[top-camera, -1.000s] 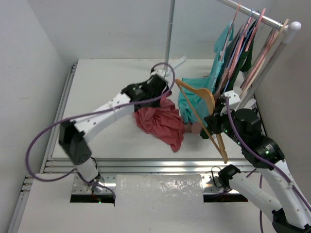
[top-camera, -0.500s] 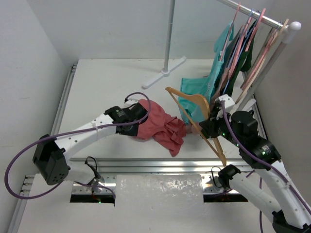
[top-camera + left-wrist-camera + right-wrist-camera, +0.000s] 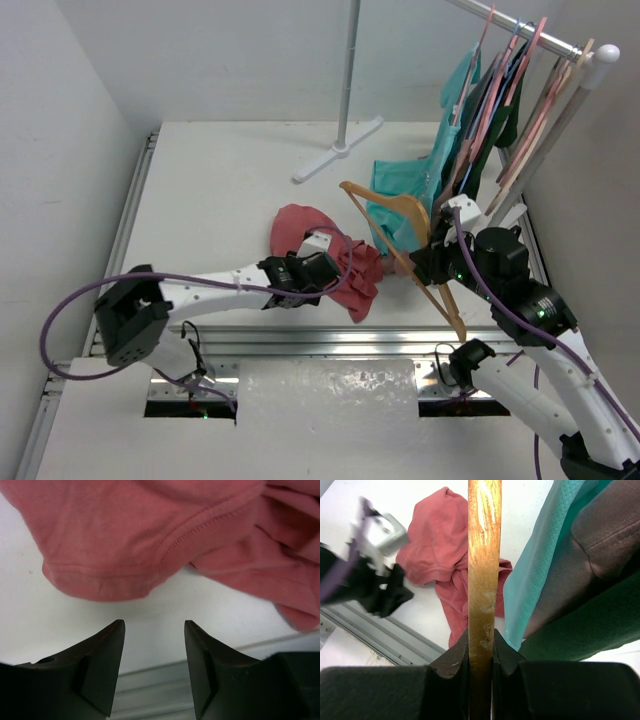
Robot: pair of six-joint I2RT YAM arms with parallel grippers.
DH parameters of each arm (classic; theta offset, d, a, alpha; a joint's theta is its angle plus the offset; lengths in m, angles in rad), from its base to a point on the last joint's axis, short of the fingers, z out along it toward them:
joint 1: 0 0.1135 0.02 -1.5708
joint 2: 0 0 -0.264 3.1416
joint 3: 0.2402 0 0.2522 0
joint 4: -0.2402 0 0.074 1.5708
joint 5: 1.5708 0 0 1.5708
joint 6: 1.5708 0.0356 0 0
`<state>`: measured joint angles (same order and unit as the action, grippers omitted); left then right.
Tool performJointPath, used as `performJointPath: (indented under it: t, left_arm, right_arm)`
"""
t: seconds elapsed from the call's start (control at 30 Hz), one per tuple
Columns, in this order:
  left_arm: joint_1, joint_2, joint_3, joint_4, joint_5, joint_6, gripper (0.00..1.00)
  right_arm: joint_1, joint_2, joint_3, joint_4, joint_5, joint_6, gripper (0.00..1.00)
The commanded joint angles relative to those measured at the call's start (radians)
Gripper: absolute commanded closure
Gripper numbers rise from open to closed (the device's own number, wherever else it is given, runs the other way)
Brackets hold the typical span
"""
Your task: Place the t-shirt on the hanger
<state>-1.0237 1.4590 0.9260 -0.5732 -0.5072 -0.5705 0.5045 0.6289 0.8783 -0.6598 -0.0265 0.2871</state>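
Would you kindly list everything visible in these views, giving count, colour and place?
t-shirt: one, coral red, crumpled mid-table.
hanger: one, light wood, held up beside the rack.
teal shirt: one, teal, hanging on the rack.
dark garment: one, dark green, hanging beside the teal shirt.
pink hangers: several, pink, on the rack's rail.
rack: one, silver-white, far right.
table: one, white.
left gripper: one, black, open and empty, by the t-shirt's hem.
right gripper: one, black, shut on the hanger.
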Motion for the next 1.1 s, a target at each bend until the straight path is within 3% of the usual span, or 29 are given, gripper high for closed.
performJointPath:
  t: [0.0,0.27,0.37,0.43,0.53,0.8,0.93,1.07]
  left_arm:
    - [-0.009,0.069,-0.012,0.203,-0.148,-0.017,0.52]
    - [0.002,0.245,0.06,0.181,-0.29,-0.055,0.52]
    - [0.04,0.255,0.056,0.193,-0.292,-0.046,0.58]
    - [0.057,0.247,0.054,0.205,-0.291,-0.037,0.72]
    - [0.073,0.228,0.072,0.187,-0.286,-0.026,0.78]
    - [0.066,0.117,0.053,0.115,-0.26,-0.04,0.75]
    - [0.071,0.052,0.019,0.133,-0.251,-0.019,1.0]
    - [0.08,0.041,0.037,0.11,-0.257,0.003,1.0]
  right_arm:
    - [-0.003,-0.005,0.03,0.065,0.01,-0.009,1.0]
    - [-0.003,0.0,0.025,0.065,0.013,-0.014,1.0]
    - [-0.003,0.005,0.021,0.069,0.011,-0.012,1.0]
    - [-0.003,0.005,0.021,0.069,0.011,-0.011,1.0]
    - [-0.003,0.008,0.021,0.069,0.013,-0.009,1.0]
    - [-0.003,0.025,0.014,0.077,0.0,-0.009,1.0]
    - [-0.003,0.022,0.013,0.08,-0.006,-0.008,1.0]
    - [-0.003,0.022,0.014,0.078,-0.01,-0.011,1.0]
